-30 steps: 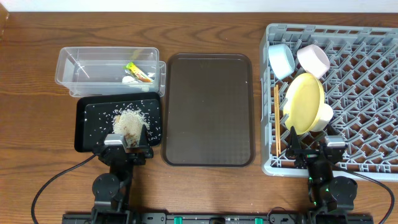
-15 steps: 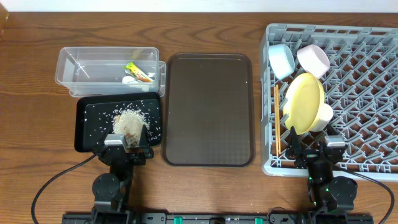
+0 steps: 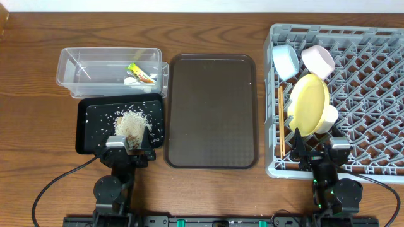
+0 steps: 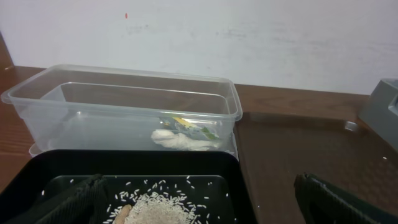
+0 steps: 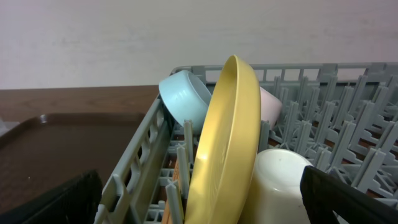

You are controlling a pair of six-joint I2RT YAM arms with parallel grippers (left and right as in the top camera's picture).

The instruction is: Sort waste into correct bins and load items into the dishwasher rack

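Left gripper point(image 3: 129, 144) is hanging spread wide over the black tray point(image 3: 87, 140) lower left, right gripper point(image 3: 314, 151) is gaping empty at the rack point(image 3: 379, 165).

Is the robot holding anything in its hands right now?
Nothing is held. The left gripper and the right gripper are both open and empty.

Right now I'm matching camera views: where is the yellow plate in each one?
Overhead: yellow plate, on edge, left part of the rack.
Left wrist: not in view.
Right wrist: centre, standing upright.
Shared landmark: the brown tray, in all three.
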